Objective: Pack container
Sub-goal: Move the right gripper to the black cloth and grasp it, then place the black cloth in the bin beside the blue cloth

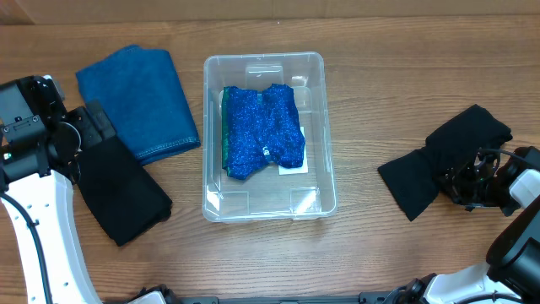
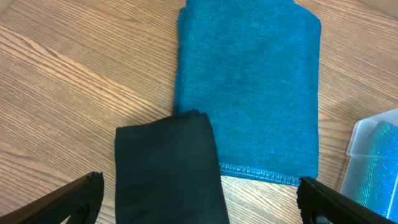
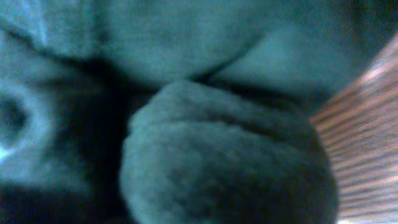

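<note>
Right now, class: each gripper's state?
Left gripper: open, over the left black cloth.
Right gripper: nearly closed; buried in the right black cloth.

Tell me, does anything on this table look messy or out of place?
The rumpled black cloth on the right is bunched up against the right claw, one corner spread flat, while the teal towel and flat black cloth on the left lie neatly folded. Otherwise nothing looks spilled or damaged.

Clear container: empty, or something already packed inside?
Partly filled. A bright blue cloth lies inside the container, with bare floor showing beside it. The teal towel lies outside on the table.
</note>
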Available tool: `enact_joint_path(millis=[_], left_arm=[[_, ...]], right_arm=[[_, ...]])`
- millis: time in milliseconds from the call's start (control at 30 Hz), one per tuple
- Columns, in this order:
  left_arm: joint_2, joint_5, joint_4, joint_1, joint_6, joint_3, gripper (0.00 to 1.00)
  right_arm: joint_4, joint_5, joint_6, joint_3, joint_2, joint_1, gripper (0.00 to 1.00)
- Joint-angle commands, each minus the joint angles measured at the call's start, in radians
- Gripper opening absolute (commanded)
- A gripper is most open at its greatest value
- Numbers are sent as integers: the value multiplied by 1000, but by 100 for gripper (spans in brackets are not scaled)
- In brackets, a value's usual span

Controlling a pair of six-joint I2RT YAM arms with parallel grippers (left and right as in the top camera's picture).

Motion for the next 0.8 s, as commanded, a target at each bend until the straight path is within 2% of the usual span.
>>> enact_joint_path(millis=[0, 67, 200, 367, 467, 567, 600, 767], left_arm=[[4, 1, 1, 0, -10, 23, 100], [4, 1, 1, 0, -10, 23, 100], [4, 1, 1, 0, -10, 23, 100], [4, 1, -2, 0, -10, 23, 100], [4, 1, -3, 0, -10, 23, 100], [4, 1, -8, 0, -10, 23, 100], [4, 1, -10, 0, -10, 23, 100], [4, 1, -27, 0, -10, 23, 100]], right_arm=[[-23, -109, -8, -14, -4, 8, 9], [-47, -137, -9, -9, -34, 11, 4], [-96, -165, -9, 23, -192, 57, 4], [-159, -164, -1, 159, -422, 210, 4], [-189, -161, 4, 274, -488, 346, 4], [-222, -143, 3, 434, -489, 546, 4], [-223, -70, 3, 494, -483, 652, 4], [-229, 149, -3, 604, -412, 883, 4]])
